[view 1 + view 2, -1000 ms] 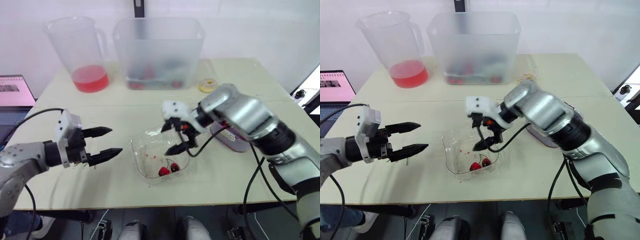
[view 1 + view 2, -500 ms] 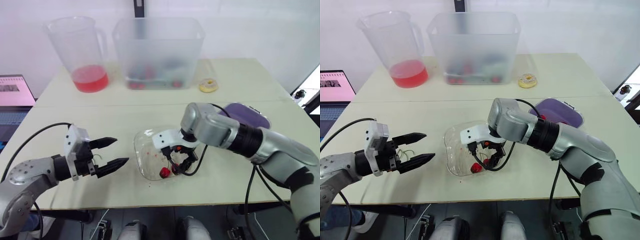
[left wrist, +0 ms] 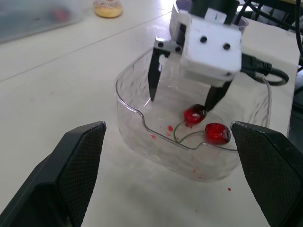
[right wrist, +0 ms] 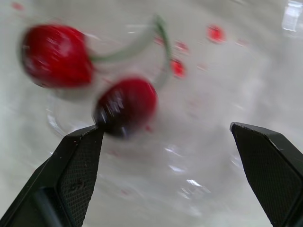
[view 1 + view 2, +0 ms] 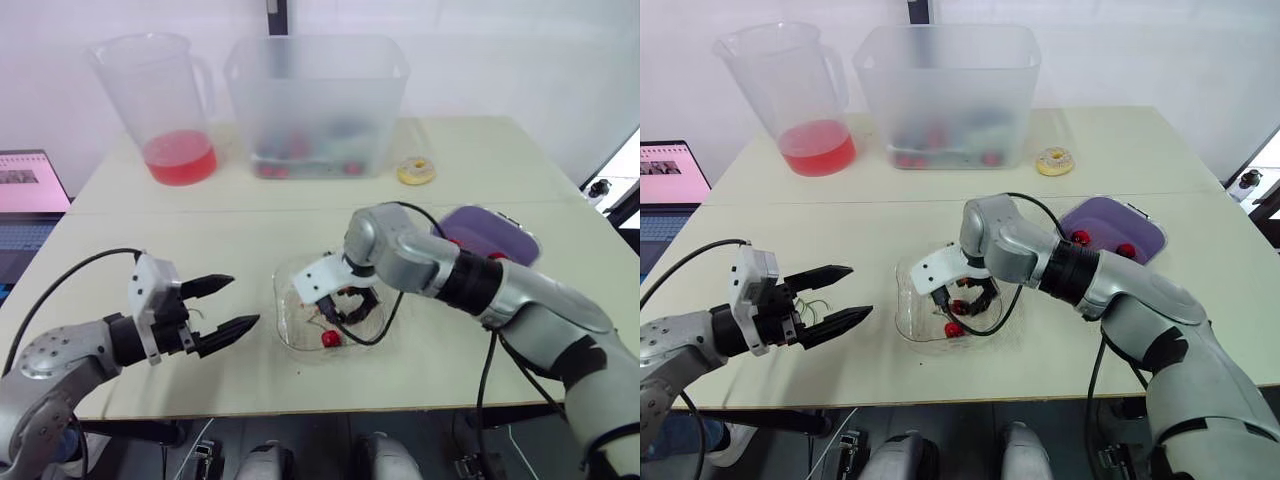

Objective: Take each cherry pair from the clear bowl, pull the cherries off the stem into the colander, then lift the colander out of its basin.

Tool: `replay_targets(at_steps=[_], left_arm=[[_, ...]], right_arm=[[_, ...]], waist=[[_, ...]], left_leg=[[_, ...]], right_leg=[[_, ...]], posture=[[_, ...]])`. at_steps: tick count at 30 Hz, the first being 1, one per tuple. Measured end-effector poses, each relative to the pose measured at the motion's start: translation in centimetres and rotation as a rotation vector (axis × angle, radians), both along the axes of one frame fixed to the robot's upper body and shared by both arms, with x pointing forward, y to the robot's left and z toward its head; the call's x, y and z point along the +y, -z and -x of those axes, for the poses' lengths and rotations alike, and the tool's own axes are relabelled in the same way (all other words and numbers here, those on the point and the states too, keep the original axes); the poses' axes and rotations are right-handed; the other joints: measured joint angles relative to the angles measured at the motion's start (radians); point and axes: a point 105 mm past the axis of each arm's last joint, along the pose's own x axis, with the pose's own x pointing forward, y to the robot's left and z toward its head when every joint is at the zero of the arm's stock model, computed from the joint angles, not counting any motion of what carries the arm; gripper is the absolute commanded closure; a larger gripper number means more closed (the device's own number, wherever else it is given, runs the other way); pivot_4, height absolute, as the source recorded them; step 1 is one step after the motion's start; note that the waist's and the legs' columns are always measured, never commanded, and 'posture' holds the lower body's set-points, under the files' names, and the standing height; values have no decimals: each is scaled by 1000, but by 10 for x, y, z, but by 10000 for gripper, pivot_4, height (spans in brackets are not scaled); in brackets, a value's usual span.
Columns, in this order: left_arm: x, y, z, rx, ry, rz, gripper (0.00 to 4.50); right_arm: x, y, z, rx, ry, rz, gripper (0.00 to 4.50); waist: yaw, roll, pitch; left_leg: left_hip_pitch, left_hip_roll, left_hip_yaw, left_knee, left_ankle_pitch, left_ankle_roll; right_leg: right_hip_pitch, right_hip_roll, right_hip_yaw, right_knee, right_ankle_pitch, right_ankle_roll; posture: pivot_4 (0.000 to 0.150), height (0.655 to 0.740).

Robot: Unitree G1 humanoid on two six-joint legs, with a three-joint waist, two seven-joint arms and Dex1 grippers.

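Observation:
The clear bowl sits near the table's front edge with a cherry pair on a green stem inside it. My right gripper reaches down into the bowl, open, with one fingertip against the nearer cherry. In the right wrist view both cherries lie close ahead of the spread right gripper. My left gripper hovers open just left of the bowl, holding nothing. The purple colander stands right of the bowl with two cherries in it.
A jug of red liquid and a large frosted tub stand at the back of the table. A small yellow ring lies beside the tub. A laptop sits past the table's left edge.
My right gripper has dropped from above the bowl down into it, nudging the bowl and the cherries. The left gripper has moved slightly toward the bowl.

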Motion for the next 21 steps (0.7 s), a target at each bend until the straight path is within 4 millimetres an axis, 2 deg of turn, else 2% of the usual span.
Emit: replay_targets(at_steps=[4, 9, 13, 16, 21], left_arm=[[-1, -5, -4, -17, 4, 17, 748], [4, -15, -14, -36, -11, 85, 748], [10, -13, -16, -21, -25, 84, 748], [11, -13, -17, -17, -18, 72, 748], [15, -14, -16, -33, -11, 13, 748]], right_arm=[[1, -34, 1, -17, 19, -113, 0], [-3, -57, 21, 127, -62, -303, 0], [-17, -63, 20, 166, 3, -415, 0], [-14, -60, 31, 246, 36, -500, 0], [-10, -75, 48, 366, 112, -641, 0]], waist=[[2, 0, 0], [3, 0, 0], [1, 0, 0], [0, 0, 0], [3, 0, 0]], left_leg=[[0, 0, 0, 0, 0, 0], [0, 0, -1, 1, 0, 0], [1, 0, -1, 0, 0, 0], [0, 1, -1, 0, 0, 0], [0, 0, -1, 0, 0, 0]], right_leg=[[0, 0, 0, 0, 0, 0], [2, 0, -1, 0, 0, 0], [2, 0, -1, 0, 0, 0], [1, 0, -1, 0, 0, 0], [2, 0, -1, 0, 0, 0]], posture=[[1500, 6886], [1500, 6886], [1500, 6886], [1500, 6886], [1500, 6886]])
